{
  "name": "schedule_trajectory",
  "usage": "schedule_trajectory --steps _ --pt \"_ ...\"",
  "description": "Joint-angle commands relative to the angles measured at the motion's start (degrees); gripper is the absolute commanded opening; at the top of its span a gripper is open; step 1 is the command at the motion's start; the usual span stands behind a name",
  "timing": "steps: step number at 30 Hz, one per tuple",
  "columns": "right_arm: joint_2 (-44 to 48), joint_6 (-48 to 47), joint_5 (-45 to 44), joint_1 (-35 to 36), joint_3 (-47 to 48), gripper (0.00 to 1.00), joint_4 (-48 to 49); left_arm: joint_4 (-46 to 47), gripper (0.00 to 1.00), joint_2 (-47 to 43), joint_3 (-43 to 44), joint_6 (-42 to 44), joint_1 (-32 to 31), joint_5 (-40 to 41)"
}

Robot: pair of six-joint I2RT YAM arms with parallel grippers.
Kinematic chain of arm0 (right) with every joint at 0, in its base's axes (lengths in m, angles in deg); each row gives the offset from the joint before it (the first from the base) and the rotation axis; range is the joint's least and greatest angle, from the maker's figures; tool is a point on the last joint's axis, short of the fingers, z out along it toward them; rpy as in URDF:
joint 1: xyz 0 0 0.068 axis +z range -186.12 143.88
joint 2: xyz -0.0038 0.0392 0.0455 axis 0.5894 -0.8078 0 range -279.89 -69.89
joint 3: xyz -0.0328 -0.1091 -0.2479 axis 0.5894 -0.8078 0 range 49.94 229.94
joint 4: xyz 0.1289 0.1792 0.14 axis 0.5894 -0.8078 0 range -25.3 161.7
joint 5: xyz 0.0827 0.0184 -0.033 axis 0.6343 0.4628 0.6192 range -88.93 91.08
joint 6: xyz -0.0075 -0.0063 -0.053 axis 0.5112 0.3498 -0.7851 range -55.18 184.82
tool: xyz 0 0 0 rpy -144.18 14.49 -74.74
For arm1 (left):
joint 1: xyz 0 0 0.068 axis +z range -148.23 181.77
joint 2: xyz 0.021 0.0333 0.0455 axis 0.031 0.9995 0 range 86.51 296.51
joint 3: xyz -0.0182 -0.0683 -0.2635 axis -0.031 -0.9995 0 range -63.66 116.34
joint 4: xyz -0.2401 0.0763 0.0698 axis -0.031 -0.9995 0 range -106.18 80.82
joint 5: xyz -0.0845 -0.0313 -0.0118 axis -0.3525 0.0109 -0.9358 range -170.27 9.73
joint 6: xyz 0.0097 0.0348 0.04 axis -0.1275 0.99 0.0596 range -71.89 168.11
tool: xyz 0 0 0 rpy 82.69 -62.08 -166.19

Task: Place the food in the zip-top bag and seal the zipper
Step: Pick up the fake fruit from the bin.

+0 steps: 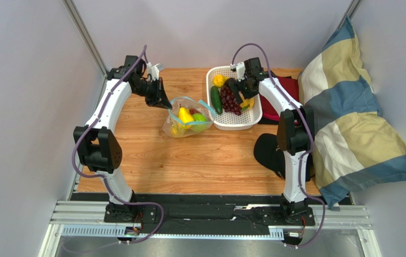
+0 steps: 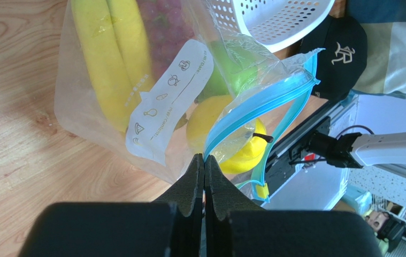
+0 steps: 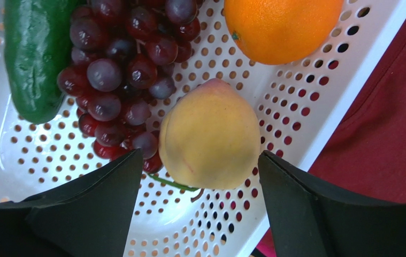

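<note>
The clear zip-top bag lies on the table left of the white basket; it holds a banana, a green fruit, a yellow fruit and grapes. Its teal-blue zipper stands open. My left gripper is shut on the bag's mouth edge. My right gripper is open above the basket, a yellow peach between its fingers, untouched. Beside it lie a dark purple grape cluster, an orange and a green cucumber.
A red cloth lies right of the basket, a black cap in front of it, and a striped pillow at the far right. A yellow fruit sits at the basket's back.
</note>
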Motion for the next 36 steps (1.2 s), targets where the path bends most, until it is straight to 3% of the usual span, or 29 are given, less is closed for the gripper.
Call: schedule_trajectory --steps 1,7,17,20,21,26,29,36 --pt "-2.0 -2.5 -2.3 -0.3 3.0 0.82 2.7 -0.2 0.0 -0.3 2.3 1.3 0.4 0.6" --pt "-3.9 -3.3 -4.4 -0.4 3.1 0.74 3.0 -0.2 0.0 0.1 2.2 1.3 0.4 0.7" --pt "-4.7 -3.1 -4.4 -0.4 2.8 0.85 0.2 -0.2 0.0 0.2 1.9 1.2 0.4 0.6" --pt "-4.6 -3.1 -4.6 -0.4 2.8 0.84 0.1 -0.2 0.0 0.1 1.8 1.2 0.4 0.5" --pt "-4.5 -3.1 -4.5 -0.3 2.9 0.82 0.0 -0.2 0.0 0.0 1.8 1.2 0.4 0.5" --pt "-1.2 -1.8 -3.3 -0.4 4.0 0.47 -2.1 -0.3 0.0 -0.5 1.7 1.4 0.4 0.6" --pt "4.0 0.0 0.7 -0.4 4.9 0.33 -3.0 -0.4 0.0 -0.8 1.5 1.4 0.4 0.4" --pt "18.4 7.5 16.9 -0.4 3.6 0.25 -2.7 -0.7 0.0 -1.1 1.0 1.8 0.4 -0.6"
